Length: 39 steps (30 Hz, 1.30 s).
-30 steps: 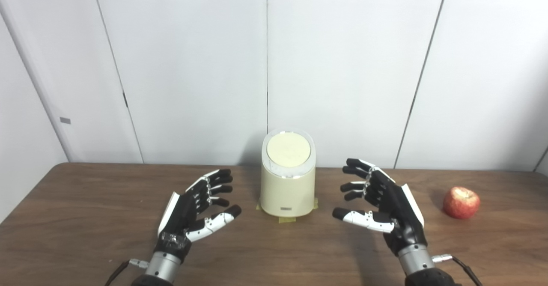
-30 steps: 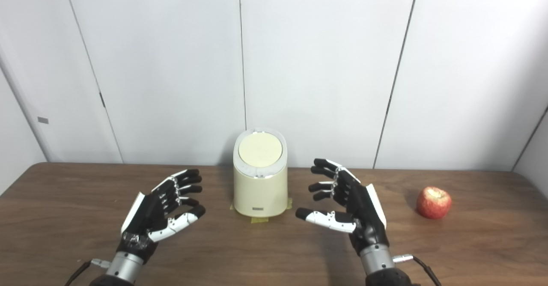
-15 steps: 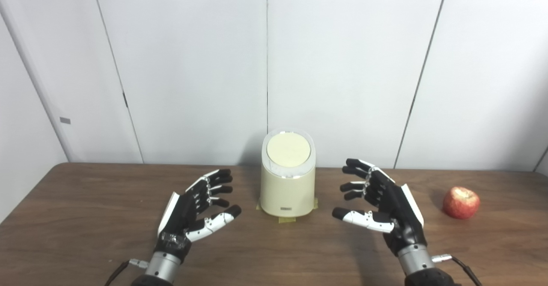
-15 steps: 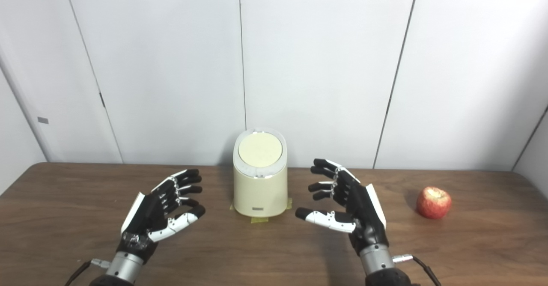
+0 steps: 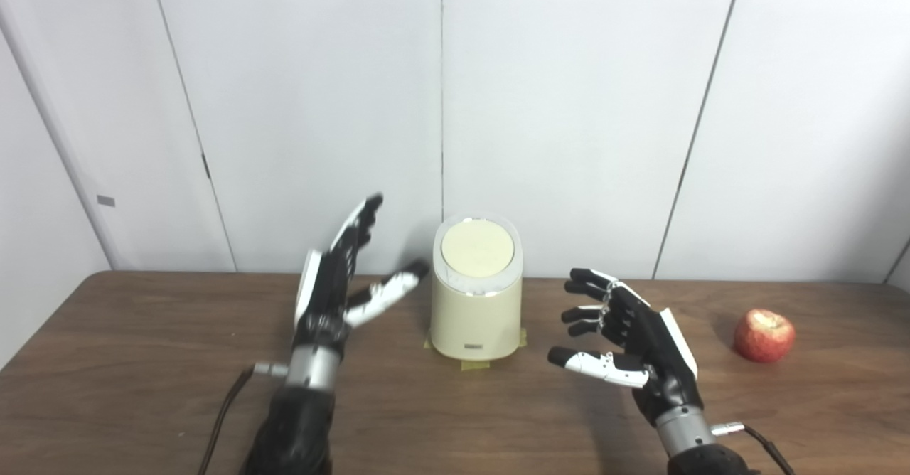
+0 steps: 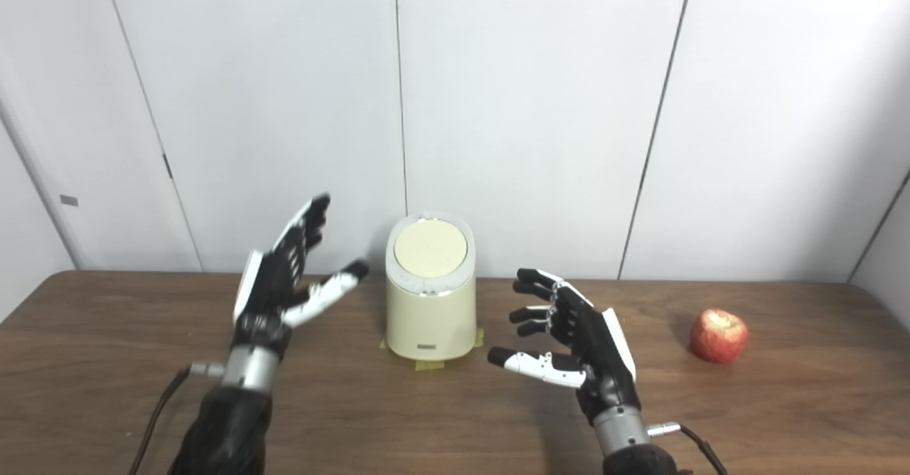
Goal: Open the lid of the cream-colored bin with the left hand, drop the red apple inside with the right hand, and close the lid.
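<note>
Left hand point(image 5: 334, 286) has lifted off the bench toward the cream bin point(image 5: 476, 297), fingers spread, empty, just left of the shut lid point(image 5: 477, 249). Right hand point(image 5: 633, 347) idles right of bin, fingers apart. Apple point(image 5: 764, 335) far right, untouched.

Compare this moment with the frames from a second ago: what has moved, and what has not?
The left hand has risen off the table and moved toward the cream-colored bin, fingers open and pointing up, thumb reaching near the bin's upper side; it holds nothing yet. The right hand shifted only slightly and remains open, empty. The lid is still closed, and the red apple lies where it was, at the right.
</note>
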### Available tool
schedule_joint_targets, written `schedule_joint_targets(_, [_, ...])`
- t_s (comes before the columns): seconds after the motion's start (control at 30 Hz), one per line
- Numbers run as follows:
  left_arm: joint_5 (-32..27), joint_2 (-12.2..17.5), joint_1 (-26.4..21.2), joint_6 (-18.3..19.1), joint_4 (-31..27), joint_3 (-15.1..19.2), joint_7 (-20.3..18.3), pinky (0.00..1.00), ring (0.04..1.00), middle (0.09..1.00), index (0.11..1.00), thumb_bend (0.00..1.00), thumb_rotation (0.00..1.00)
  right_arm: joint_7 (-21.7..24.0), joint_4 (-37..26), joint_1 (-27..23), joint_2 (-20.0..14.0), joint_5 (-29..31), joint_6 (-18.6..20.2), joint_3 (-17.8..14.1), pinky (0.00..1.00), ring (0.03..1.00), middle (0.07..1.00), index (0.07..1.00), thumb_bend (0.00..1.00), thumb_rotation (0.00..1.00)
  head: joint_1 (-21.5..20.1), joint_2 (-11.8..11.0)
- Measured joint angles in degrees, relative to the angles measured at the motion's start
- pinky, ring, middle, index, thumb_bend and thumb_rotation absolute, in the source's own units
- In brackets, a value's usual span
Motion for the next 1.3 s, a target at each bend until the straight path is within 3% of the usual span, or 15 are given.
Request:
schedule_joint_targets(0.2, [3.37,-0.39,-3.67,2.89,2.63,-1.17,2.00,0.94,1.000,1.000,0.992,0.84,0.26,-0.20,1.39,-0.17,0.40,-0.29,-0.76,0.07,0.53,0.588,0.745,0.739,0.81,0.14,-0.35,-0.27])
schedule_joint_targets(0.43, [9.69,0.24,-8.42,4.50,9.20,-3.88,5.04,1.00,1.000,1.000,1.000,0.89,0.30,-0.36,1.35,-0.33,0.81,-0.28,-1.04,0.10,0.54,0.581,0.744,0.734,0.81,0.12,-0.61,-0.44])
schedule_joint_targets(0.73, [15.95,0.82,-14.42,4.62,13.95,-7.42,7.89,0.95,1.000,1.000,1.000,0.89,0.21,-0.59,1.01,-0.32,1.70,0.54,-1.11,-0.11,0.51,0.581,0.743,0.734,0.83,0.14,-1.14,-0.09])
schedule_joint_targets(0.9, [17.79,1.55,-15.32,4.63,16.61,-8.90,8.11,0.91,1.000,1.000,1.000,0.88,0.22,-0.78,0.36,-0.32,1.82,0.74,-1.10,-0.10,0.52,0.585,0.745,0.737,0.82,0.13,-1.49,0.09])
schedule_joint_targets(1.03, [20.35,2.17,-15.84,5.89,18.02,-10.26,8.23,0.82,1.000,1.000,1.000,0.89,0.19,-1.02,-0.44,-0.32,1.99,1.03,-1.10,-0.09,0.50,0.576,0.746,0.739,0.84,0.15,-1.58,0.26])
schedule_joint_targets(1.3, [23.68,3.76,-17.36,6.33,21.61,-13.79,8.36,0.86,1.000,1.000,1.000,0.88,0.11,-1.13,-0.93,-0.30,2.09,1.03,-1.07,0.05,0.49,0.571,0.750,0.738,0.83,0.15,-1.84,0.70])
